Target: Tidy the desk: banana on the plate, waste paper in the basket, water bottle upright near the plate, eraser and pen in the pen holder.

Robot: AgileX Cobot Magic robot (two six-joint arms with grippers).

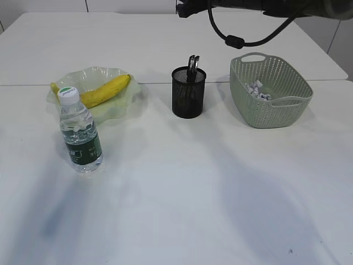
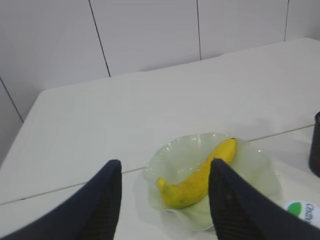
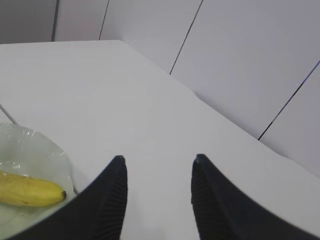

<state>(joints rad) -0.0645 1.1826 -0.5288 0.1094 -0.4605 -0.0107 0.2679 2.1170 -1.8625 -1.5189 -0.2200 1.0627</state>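
The curved yellow banana [image 1: 105,90] lies inside the translucent pale green dish with the ruffled rim [image 1: 122,103], its stem end toward the left edge. The small clear plastic water bottle with white cap and dark green label [image 1: 80,132] stands upright on the white table [image 1: 182,187], just in front of the plate's left side. The black wire-mesh cylindrical pen holder [image 1: 188,93] sits mid-table, with a dark pen clip [image 1: 192,63] projecting above its rim (the eraser cannot be made out). The sage-green perforated plastic basket [image 1: 276,102] stands to the right, crumpled white paper [image 1: 258,90] inside. The left gripper [image 2: 165,200] is held high in front of the plate, jaws parted with nothing between them. The right gripper [image 3: 159,195], likewise parted and empty, hovers over bare table beside the plate.
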